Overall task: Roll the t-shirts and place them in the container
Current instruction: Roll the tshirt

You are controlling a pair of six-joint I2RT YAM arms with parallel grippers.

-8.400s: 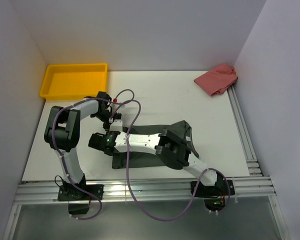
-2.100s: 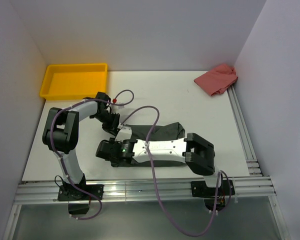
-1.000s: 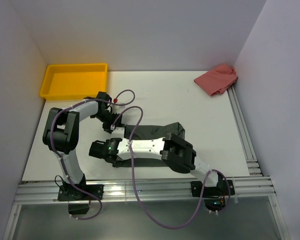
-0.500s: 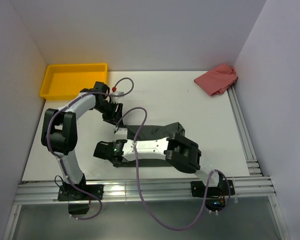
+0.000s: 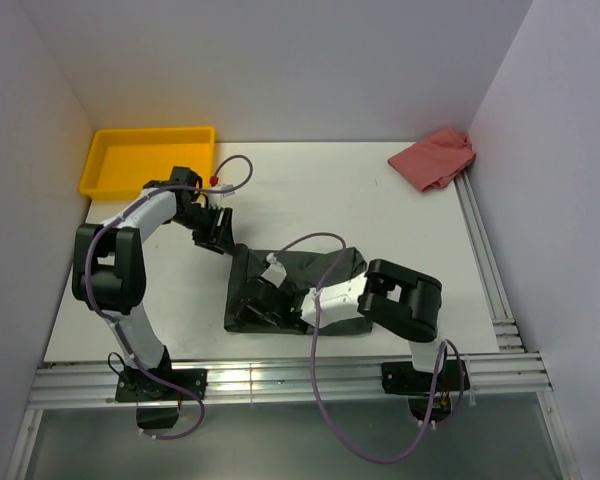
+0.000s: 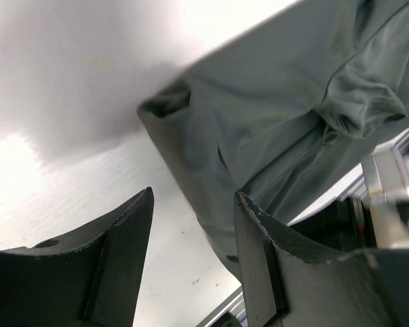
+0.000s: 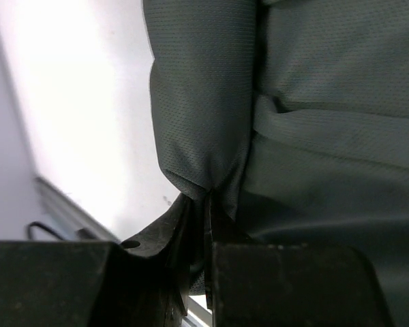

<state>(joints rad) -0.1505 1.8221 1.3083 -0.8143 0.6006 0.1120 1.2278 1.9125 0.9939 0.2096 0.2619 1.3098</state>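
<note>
Top external: white table (image 5: 330, 190) boxed in by plain pale walls, with aluminium rails (image 5: 280, 378) along the near edge. Yellow tray (image 5: 150, 131) sits in the back-left corner, pink cloth (image 5: 433, 158) bunched back-right. Charcoal t-shirt (image 5: 310, 265) lies folded into a flat band at front-centre, well apart from both. Left arm stretches out from its base. The left gripper (image 5: 218, 230) is just beside the shirt's back-left corner, and the left wrist view shows its jaws spread with nothing between them. The fabric corner ahead looks like a small rolled end, but it's too blurred to be sure. Right arm is folded tight, forearm laid across the shirt, with the right gripper (image 5: 252, 308) at the shirt's left end. Right wrist view: jaws pinched together on a fold of the fabric.
</note>
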